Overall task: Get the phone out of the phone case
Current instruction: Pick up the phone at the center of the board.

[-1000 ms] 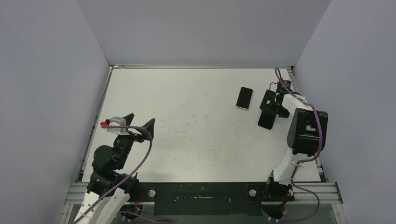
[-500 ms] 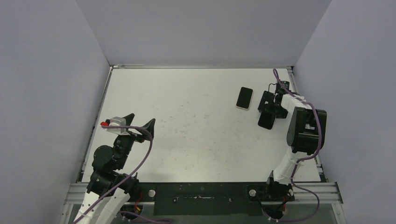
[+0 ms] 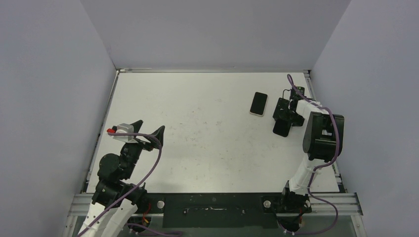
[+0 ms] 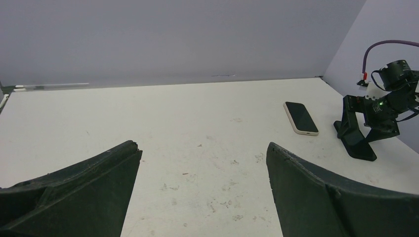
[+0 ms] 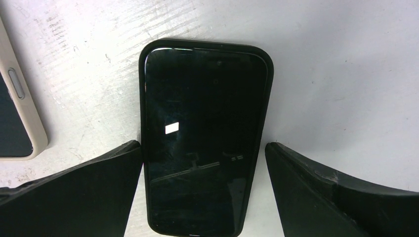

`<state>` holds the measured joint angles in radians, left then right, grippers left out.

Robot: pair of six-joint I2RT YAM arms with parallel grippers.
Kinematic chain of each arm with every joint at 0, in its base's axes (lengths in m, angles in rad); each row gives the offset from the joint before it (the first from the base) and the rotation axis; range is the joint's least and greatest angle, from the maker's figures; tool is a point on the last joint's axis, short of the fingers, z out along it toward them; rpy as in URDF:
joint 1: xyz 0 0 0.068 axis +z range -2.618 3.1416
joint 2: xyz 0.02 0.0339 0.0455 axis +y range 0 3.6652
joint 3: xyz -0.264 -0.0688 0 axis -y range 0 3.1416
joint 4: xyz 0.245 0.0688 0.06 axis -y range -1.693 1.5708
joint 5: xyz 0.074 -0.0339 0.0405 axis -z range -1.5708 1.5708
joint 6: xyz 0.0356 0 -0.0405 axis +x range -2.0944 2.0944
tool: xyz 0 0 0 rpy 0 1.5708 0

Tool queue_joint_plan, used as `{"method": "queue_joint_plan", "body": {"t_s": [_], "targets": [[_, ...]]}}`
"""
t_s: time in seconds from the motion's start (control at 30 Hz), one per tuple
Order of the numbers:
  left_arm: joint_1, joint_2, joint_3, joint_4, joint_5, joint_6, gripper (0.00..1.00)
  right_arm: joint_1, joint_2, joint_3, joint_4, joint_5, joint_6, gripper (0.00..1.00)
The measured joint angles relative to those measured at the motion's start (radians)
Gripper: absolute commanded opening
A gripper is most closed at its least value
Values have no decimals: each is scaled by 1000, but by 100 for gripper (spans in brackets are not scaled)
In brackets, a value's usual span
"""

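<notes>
A black phone in a black case lies flat, screen up, on the white table at the right. My right gripper is open, pointing down over its near half, one finger on each long side, the left finger close to the case edge. It also shows in the top view. A second phone in a beige case lies just left of it, its edge visible in the right wrist view. My left gripper is open and empty at the near left.
The table is white and scuffed, with grey walls on three sides. The right wall stands close to the right arm. From the left wrist view the beige phone and the right gripper sit far to the right.
The right wrist has moved slightly down over the black phone. The phones and the left arm have not moved.
</notes>
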<state>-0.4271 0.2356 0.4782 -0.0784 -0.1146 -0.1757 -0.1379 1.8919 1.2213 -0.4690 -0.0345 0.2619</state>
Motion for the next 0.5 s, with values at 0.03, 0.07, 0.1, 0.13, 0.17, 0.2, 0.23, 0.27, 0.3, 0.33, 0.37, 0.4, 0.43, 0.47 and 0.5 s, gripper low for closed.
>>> {"method": "queue_joint_plan", "body": {"t_s": [0.03, 0.07, 0.1, 0.13, 0.17, 0.2, 0.23, 0.27, 0.3, 0.33, 0.37, 0.4, 0.43, 0.47, 0.5], "targets": [[0, 2, 0, 0, 2, 0, 97, 2, 0, -1, 3, 1, 0, 91], [0, 5, 0, 0, 7, -1, 97, 6, 0, -3, 6, 0, 0, 88], [0, 11, 0, 0, 13, -1, 97, 10, 0, -6, 13, 1, -1, 85], [0, 21, 2, 0, 19, -2, 97, 15, -3, -11, 20, 1, -1, 81], [-1, 35, 5, -1, 24, -4, 97, 20, -5, -18, 28, 2, -2, 76], [-2, 50, 8, -2, 29, -7, 97, 23, -10, -26, 37, 3, -3, 72], [-3, 68, 12, -5, 34, -14, 97, 28, -18, -35, 46, 2, -2, 67], [-3, 86, 17, -8, 40, -24, 97, 33, -23, -43, 52, 0, -1, 63], [-3, 107, 24, -16, 44, -32, 97, 40, -30, -53, 58, 1, 2, 59], [-3, 134, 35, -26, 48, -45, 97, 48, -38, -63, 63, -4, 7, 56], [-3, 165, 51, -40, 53, -55, 97, 61, -49, -76, 68, -9, 13, 53], [-3, 199, 67, -54, 61, -66, 97, 71, -55, -85, 69, -13, 11, 50], [-3, 227, 81, -64, 68, -76, 97, 84, -65, -96, 71, -13, 11, 47], [-3, 268, 99, -77, 79, -90, 97, 99, -74, -107, 71, -18, 12, 44], [-3, 294, 109, -84, 90, -100, 97, 115, -85, -119, 71, -23, 13, 42]]}}
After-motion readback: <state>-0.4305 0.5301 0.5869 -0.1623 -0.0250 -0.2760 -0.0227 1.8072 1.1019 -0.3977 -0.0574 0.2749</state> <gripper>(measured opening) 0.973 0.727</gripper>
